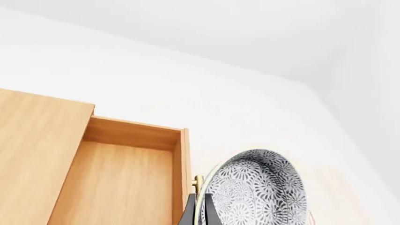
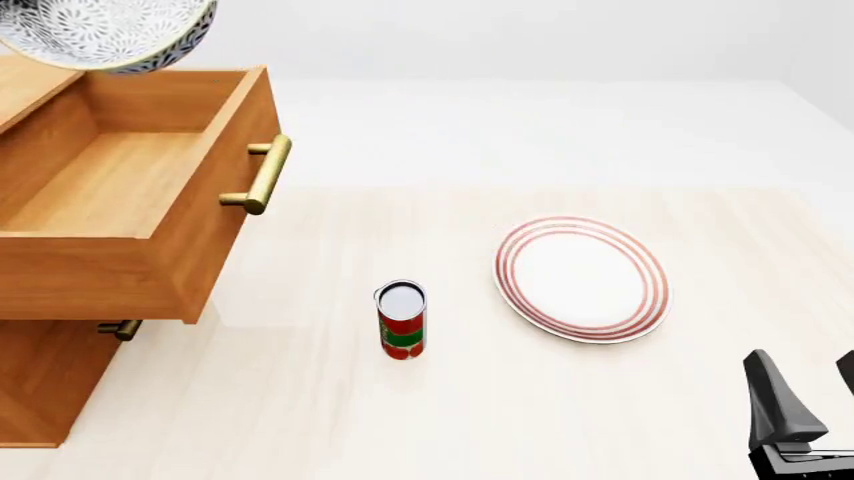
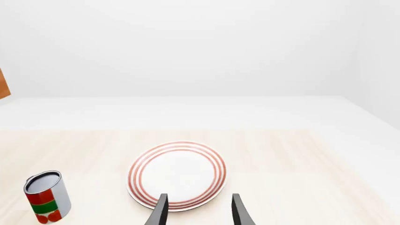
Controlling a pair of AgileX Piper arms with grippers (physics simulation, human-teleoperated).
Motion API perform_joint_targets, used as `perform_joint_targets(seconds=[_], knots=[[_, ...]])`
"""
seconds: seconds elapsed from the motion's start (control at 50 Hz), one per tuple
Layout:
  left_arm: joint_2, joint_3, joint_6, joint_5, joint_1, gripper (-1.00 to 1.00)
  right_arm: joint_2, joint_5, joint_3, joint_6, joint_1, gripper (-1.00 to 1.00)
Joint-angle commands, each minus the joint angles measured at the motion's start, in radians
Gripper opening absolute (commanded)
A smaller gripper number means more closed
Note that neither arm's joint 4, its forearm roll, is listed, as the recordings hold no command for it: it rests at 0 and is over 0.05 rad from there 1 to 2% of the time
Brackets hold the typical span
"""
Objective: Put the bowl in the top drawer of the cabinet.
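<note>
Bowl [image 2: 107,35] up in the air over the far rim of the top drawer [image 2: 127,190], clamped by its rim in the left gripper [image 1: 198,208], jaws narrow on it. Tilted on edge in the left wrist view, likely for a drop into the drawer. Drawer pulled fully out of the cabinet [image 2: 40,385], nothing inside. Right gripper [image 3: 196,208] parked low near the plate [image 2: 582,278], jaws apart, holding nothing. Can [image 2: 402,320] upright on the tabletop [image 2: 400,420], well clear.
</note>
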Motion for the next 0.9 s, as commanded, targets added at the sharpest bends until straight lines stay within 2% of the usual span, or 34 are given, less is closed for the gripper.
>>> perform_joint_targets(seconds=[0.02, 0.46, 0.9], knots=[[0.007, -0.027, 0.005, 0.02, 0.061, -1.0, 0.0, 0.0, 0.0, 0.0, 0.0, 1.0], [0.034, 0.02, 0.017, 0.009, 0.148, -1.0, 0.0, 0.0, 0.0, -0.001, 0.0, 1.0], [0.071, 0.029, 0.035, 0.006, 0.194, -1.0, 0.0, 0.0, 0.0, 0.0, 0.0, 1.0]])
